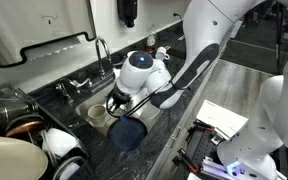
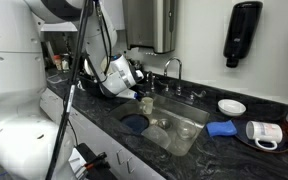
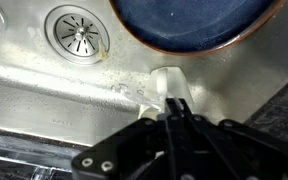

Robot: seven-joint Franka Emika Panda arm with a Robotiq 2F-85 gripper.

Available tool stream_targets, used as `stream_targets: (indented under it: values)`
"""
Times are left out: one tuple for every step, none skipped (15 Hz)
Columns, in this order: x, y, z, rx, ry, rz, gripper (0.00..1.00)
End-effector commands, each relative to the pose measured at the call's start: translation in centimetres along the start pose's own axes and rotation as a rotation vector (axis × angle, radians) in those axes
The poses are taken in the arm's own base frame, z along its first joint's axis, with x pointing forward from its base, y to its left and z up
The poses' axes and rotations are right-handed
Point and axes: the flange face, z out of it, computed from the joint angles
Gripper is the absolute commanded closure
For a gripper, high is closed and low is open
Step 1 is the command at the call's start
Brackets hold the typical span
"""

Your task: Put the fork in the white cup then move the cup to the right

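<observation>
Dark stone surface (image 2: 234, 155) ran around a steel sink (image 3: 44, 95). Gripper (image 3: 174, 112) was down in the sink with its jaws drawn nearly together. A white fork-like piece (image 3: 169, 85) sat at their tips; couldn't tell if it was gripped. Just beyond lay the dark blue dish (image 3: 199, 22), with the drain (image 3: 76, 35) beside it. White cup (image 1: 97, 115) stood upright in the sink, near the dish and clear of the jaws. Faucet (image 2: 172, 68) stood behind.

Dark blue dish (image 3: 199, 22) — cream cup (image 1: 97, 115), grey sink (image 3: 44, 95)
</observation>
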Motion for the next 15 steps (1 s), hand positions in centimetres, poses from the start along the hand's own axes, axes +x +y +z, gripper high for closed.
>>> stream_targets:
  values:
    - [0.1,0.3,-3.6,0.015,0.048,-0.009,0.99]
    - [0.5,0.2,-4.4,0.016,0.063,-0.009,0.99]
    - [0.7,0.0,-5.1,0.024,0.076,-0.013,0.99]
    - [0.9,-0.4,-5.6,0.037,0.086,-0.018,0.99]
    - [0.8,-0.9,-5.9,0.059,0.092,-0.024,0.99]
    - [0.5,-1.7,-5.7,0.092,0.092,-0.028,0.99]
    - [0.3,-2.5,-5.6,0.119,0.087,-0.025,0.99]
    - [-0.3,-3.5,-4.9,0.145,0.071,-0.021,0.99]
    - [-0.5,-4.5,-4.5,0.168,0.052,-0.020,0.99]
    - [-0.7,-5.4,-4.1,0.187,0.030,-0.018,0.99]
    - [-0.4,-5.9,-4.0,0.201,0.018,-0.016,0.99]
    - [0.0,-6.1,-3.9,0.213,0.017,-0.012,0.99]
    - [0.3,-6.0,-3.9,0.218,0.016,-0.005,0.99]
    - [0.6,-5.7,-3.9,0.222,0.018,0.004,0.99]
    - [0.9,-5.3,-4.0,0.224,0.019,0.009,0.99]
